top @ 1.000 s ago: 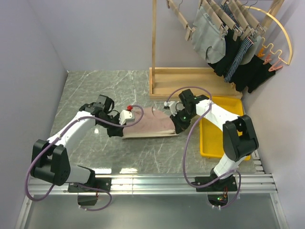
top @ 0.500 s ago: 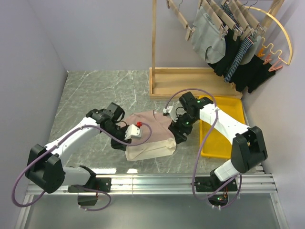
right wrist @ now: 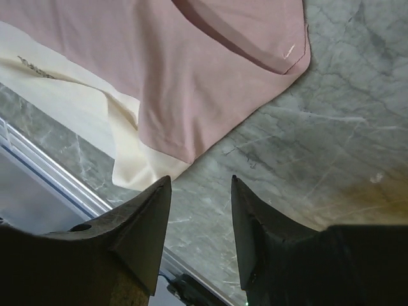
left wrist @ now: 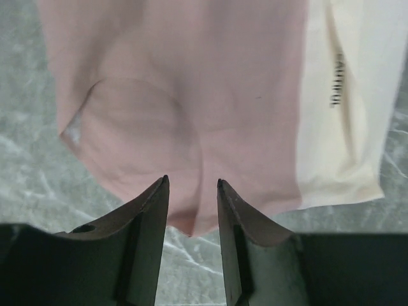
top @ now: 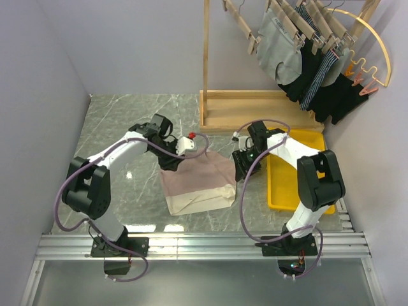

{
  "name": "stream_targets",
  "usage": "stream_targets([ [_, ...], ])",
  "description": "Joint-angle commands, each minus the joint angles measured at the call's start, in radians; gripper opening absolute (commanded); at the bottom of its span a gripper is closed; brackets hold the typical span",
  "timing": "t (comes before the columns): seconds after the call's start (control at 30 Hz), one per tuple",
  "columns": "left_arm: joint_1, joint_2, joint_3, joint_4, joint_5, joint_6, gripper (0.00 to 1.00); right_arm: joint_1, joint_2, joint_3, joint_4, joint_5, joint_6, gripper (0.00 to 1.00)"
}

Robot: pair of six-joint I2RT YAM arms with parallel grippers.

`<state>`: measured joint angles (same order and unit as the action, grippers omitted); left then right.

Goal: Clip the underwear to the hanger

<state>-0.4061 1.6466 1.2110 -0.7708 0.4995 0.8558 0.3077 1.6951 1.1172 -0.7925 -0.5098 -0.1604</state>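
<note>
Released the mauve briefs, gripped a moment earlier, leaving left gripper and right gripper parted, empty, by their far corners. Laid flat on the marble table; wooden clip hanger not yet fetched.

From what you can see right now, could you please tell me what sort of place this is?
Most likely a robot test booth staged for laundry work: plain grey walls around a marble-look table, a wooden rack of clipped garments, and pink underwear lying flat on it.
</note>
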Motion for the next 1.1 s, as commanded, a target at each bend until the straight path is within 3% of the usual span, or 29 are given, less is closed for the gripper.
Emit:
stream_targets([
  [0.0,-0.089,-0.056,0.0,-0.07,0.022,0.046,0.41,0.001,0.027,-0.022,0.05,0.008,0.078,0.5],
  [0.17,-0.21,-0.146,-0.137,-0.084,-0.042,0.039,0.43,-0.013,0.098,-0.019,0.044,0.011,0.088,0.45],
  [0.33,-0.316,-0.177,-0.241,0.0,-0.104,-0.082,0.53,-0.016,0.143,-0.02,0.061,0.005,0.099,0.45],
  [0.43,-0.376,-0.2,-0.297,0.068,-0.13,-0.149,0.54,-0.022,0.155,-0.02,0.065,-0.012,0.108,0.42],
  [0.7,-0.422,-0.261,-0.396,0.082,-0.203,-0.115,0.42,-0.039,0.184,-0.013,0.061,-0.053,0.105,0.28],
  [0.8,-0.418,-0.277,-0.4,0.051,-0.225,-0.097,0.36,-0.044,0.17,0.004,0.045,-0.075,0.108,0.31],
  [0.93,-0.415,-0.298,-0.384,0.042,-0.19,-0.107,0.46,-0.047,0.149,0.015,0.053,-0.09,0.142,0.46],
  [1.07,-0.415,-0.271,-0.402,0.051,-0.211,-0.078,0.46,-0.047,0.199,0.044,0.053,-0.098,0.151,0.46],
])
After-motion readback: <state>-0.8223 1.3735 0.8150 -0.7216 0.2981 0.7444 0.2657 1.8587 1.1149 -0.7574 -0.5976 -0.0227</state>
